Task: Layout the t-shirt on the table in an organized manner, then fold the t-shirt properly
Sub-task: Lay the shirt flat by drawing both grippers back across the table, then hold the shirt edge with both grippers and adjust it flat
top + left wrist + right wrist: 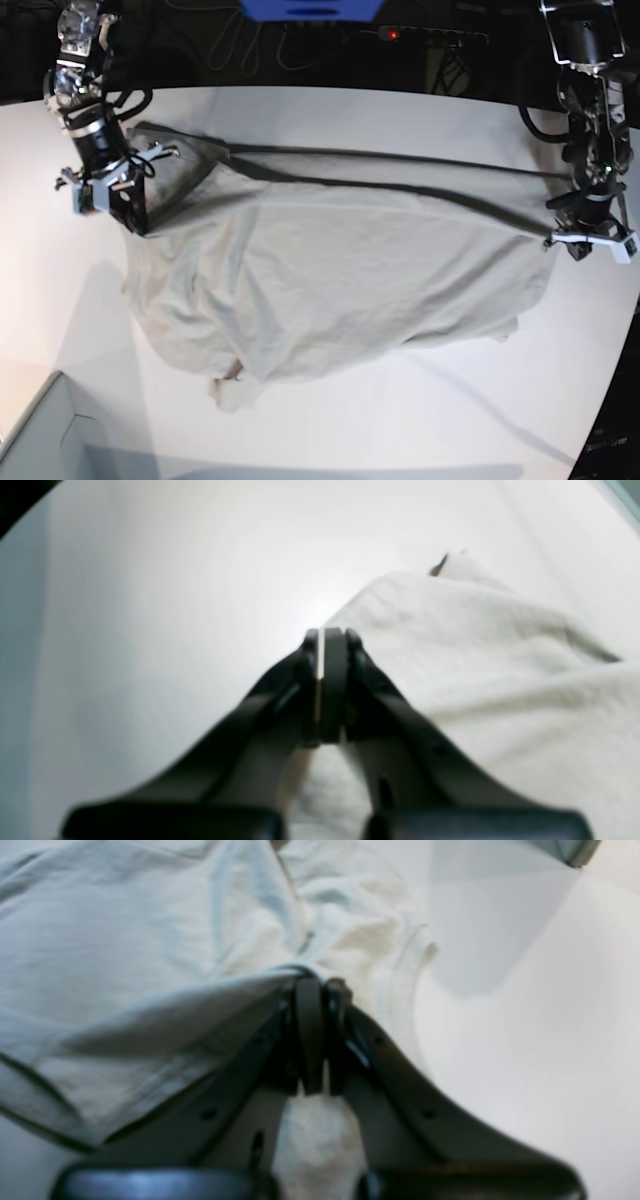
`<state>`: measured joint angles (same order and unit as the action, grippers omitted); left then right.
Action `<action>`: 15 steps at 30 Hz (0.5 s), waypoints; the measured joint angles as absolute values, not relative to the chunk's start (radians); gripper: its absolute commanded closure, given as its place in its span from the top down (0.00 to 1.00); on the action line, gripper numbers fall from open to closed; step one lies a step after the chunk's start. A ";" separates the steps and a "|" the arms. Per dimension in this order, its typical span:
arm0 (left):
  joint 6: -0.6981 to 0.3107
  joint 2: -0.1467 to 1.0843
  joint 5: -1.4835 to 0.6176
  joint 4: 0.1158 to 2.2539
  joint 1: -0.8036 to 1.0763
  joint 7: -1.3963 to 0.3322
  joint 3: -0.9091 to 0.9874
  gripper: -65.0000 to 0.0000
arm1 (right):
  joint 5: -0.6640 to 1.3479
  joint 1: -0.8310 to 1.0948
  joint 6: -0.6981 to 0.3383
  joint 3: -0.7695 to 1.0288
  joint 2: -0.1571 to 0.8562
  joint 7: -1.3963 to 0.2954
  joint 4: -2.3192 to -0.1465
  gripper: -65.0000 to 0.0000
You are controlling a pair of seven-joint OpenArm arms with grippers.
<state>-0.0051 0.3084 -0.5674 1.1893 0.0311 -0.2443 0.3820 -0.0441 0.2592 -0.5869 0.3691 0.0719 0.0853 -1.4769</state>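
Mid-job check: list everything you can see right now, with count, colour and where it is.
t-shirt: one, light grey-beige, spread across the middle of the table, stretched between both arms, crumpled along its near edge.
table: one, white, under everything.
bin corner: one, pale grey, near corner of the base view by the right arm's side.
cables: several, dark, beyond the table's far edge.
blue object: one, top edge, cut off.
right gripper: one, black, shut on the t-shirt's edge.
left gripper: one, black, shut on the t-shirt's edge opposite the right gripper.

Grey-beige t-shirt (pixel 340 270), white table (pixel 480 410).
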 measured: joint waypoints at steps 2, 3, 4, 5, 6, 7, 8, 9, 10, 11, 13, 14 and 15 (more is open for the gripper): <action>-0.004 0.313 -0.567 1.165 0.011 -0.243 0.382 0.00 | -0.044 0.205 -0.587 0.369 0.090 0.041 -1.450 0.00; -0.001 0.314 -0.567 1.155 0.002 -0.242 0.382 0.00 | -0.043 0.186 -0.587 0.369 0.096 0.038 -1.444 0.00; -0.002 0.315 -0.566 1.140 -0.008 -0.243 0.383 0.00 | -0.041 0.167 -0.587 0.368 0.101 0.026 -1.438 0.00; -0.002 0.315 -0.567 1.129 -0.014 -0.243 0.382 0.01 | -0.040 0.154 -0.587 0.367 0.102 0.014 -1.431 0.00; -0.002 0.315 -0.567 1.118 -0.022 -0.243 0.382 0.01 | -0.041 0.139 -0.587 0.367 0.102 -0.002 -1.423 0.00; -0.002 0.315 -0.567 1.109 -0.029 -0.243 0.382 0.01 | -0.041 0.126 -0.587 0.367 0.102 -0.013 -1.414 0.00; -0.002 0.316 -0.567 1.100 -0.035 -0.242 0.381 0.01 | -0.041 0.111 -0.587 0.367 0.102 -0.033 -1.404 0.00; -0.002 0.315 -0.567 1.098 -0.041 -0.244 0.379 0.01 | -0.041 0.096 -0.587 0.366 0.102 -0.045 -1.395 0.00; -0.002 0.315 -0.566 1.098 -0.046 -0.247 0.377 0.01 | -0.041 0.085 -0.587 0.364 0.102 -0.051 -1.389 0.00; -0.002 0.315 -0.567 1.097 -0.051 -0.250 0.377 0.01 | -0.038 0.077 -0.587 0.353 0.104 -0.054 -1.381 0.00; -0.002 0.315 -0.567 1.097 -0.061 -0.250 0.377 0.06 | -0.037 0.073 -0.587 0.321 0.111 -0.069 -1.361 0.00; 0.000 0.315 -0.563 1.097 -0.065 -0.250 0.377 0.12 | -0.038 0.076 -0.587 0.299 0.120 -0.095 -1.351 0.03; 0.000 0.315 -0.564 1.097 -0.068 -0.250 0.377 0.19 | -0.038 0.079 -0.588 0.282 0.123 -0.108 -1.347 0.07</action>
